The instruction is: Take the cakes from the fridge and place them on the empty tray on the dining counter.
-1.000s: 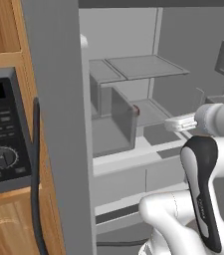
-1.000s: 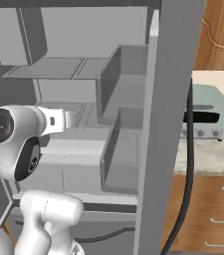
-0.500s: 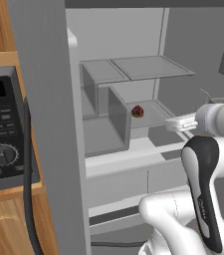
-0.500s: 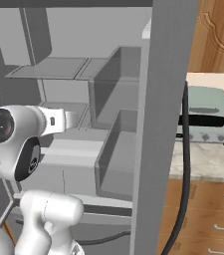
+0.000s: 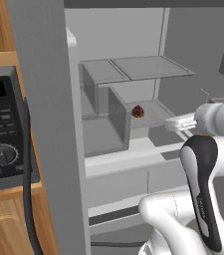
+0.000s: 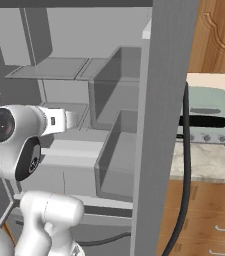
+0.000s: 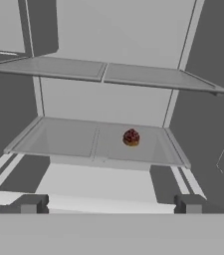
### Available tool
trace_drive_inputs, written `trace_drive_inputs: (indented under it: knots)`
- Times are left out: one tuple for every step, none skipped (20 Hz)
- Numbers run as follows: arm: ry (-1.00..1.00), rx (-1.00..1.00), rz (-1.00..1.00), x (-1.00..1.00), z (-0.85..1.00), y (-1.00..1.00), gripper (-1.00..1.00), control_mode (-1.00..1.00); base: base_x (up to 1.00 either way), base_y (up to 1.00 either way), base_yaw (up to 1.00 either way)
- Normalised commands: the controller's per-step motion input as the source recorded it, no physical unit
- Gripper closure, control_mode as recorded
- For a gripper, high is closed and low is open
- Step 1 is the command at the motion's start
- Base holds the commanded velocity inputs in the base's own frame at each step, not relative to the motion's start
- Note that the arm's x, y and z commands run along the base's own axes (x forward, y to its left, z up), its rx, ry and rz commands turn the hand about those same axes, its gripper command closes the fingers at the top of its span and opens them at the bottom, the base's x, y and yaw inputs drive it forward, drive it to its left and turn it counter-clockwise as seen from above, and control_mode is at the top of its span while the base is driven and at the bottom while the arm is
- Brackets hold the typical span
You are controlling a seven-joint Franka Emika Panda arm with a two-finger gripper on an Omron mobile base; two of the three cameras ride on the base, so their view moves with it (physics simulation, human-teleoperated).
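Dark fingertips spread wide, hand empty before cake.

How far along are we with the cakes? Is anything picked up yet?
Done: the fridge stands open. In hand: nothing; the gripper is open and empty, aimed at the dark round cake on the right half of the lower glass shelf, short of it. Left: grasp that cake and carry it to the tray.
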Motion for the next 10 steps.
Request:
trace_drive_inputs:
  knots:
    - [0.08,0.0,0.0,0.49,0.0,0.0,-1.0,-1.0,0.0,0.0,0.0]
    - [0.12,0.0,0.0,0.56,-0.02,0.0,-1.0,-1.0,0.0,0.0,0.0]
    - [0.15,0.0,0.0,0.59,-0.08,0.0,-1.0,-1.0,0.0,0.0,0.0]
    - [0.11,0.0,0.0,0.53,-0.14,0.0,-1.0,-1.0,0.0,0.0,0.0]
    - [0.1,0.0,0.0,0.51,-0.14,0.0,-1.0,-1.0,0.0,0.0,0.0]
    - [0.09,0.0,0.0,0.47,-0.14,0.0,-1.0,-1.0,0.0,0.0,0.0]
    - [0.09,0.0,0.0,0.4,-0.09,0.0,-1.0,-1.0,0.0,0.0,0.0]
    - [0.08,0.0,0.0,0.31,-0.04,0.0,-1.0,-1.0,0.0,0.0,0.0]
    - [0.09,0.0,0.0,0.36,-0.06,0.0,-1.0,-1.0,0.0,0.0,0.0]
    - [0.05,0.0,0.0,0.41,-0.21,0.0,-1.0,-1.0,0.0,0.0,0.0]
